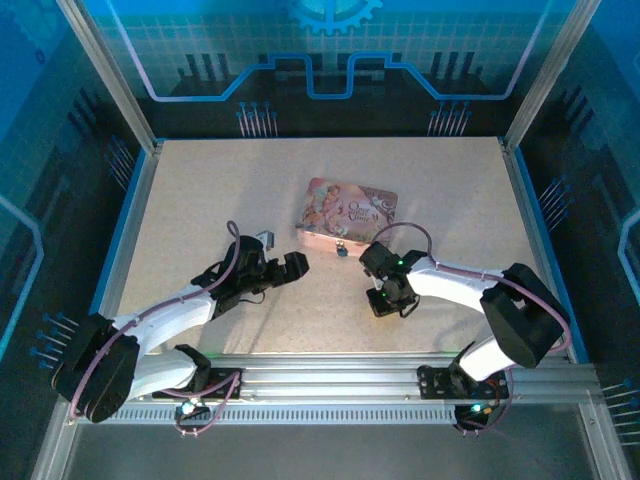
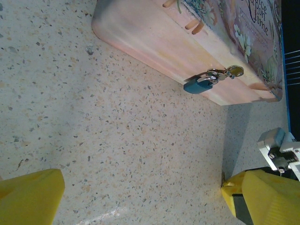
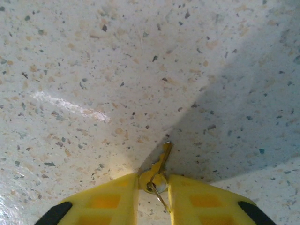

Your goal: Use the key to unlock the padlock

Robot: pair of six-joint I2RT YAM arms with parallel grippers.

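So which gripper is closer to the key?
Right. The key sits pinched between the fingers of the right gripper, on the table. The left gripper is off to the left, open, facing the box and padlock.

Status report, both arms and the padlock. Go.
Left gripper open, empty. Right gripper jaws pinching the key by its head. Padlock hangs on pink box front, untouched. Nothing blocking it.

The lid of the pink box (image 2: 154,42) carries curly dark lettering in three lines, cut off by the picture's edge in the left wrist view. The parts that show end in "ce", "on" and "ime". From the top camera the same lettering is small but readable.
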